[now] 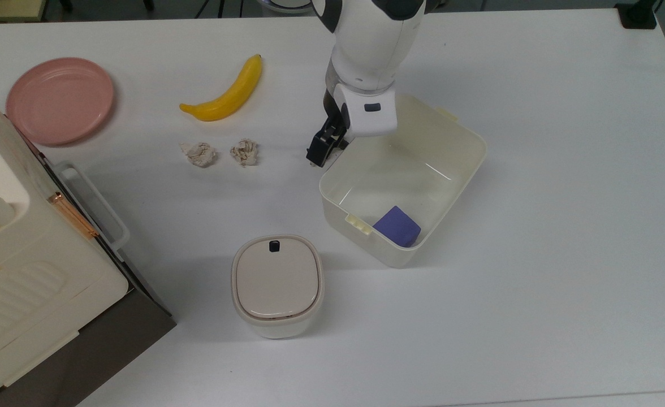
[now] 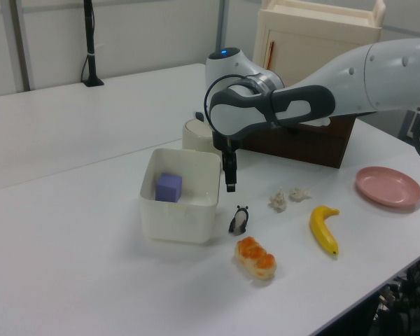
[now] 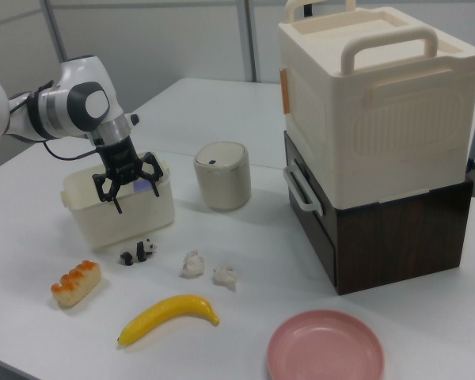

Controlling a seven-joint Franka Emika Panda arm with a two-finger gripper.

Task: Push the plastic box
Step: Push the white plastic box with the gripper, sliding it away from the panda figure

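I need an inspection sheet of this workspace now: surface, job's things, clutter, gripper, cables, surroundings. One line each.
Surface: white table, flat, no spills seen.
Job's things: plastic box, lidless, upright, holding a purple cube.
Clutter: banana, pink plate, two crumpled paper balls, panda figure, orange-topped food piece, lidded bin.
Gripper: gripper open, fingers spread, beside the box's wall near the panda figure; contact cannot be told.
Cables: black cable along the arm.
Surroundings: cream appliance on a dark cabinet; black stand on a second table.
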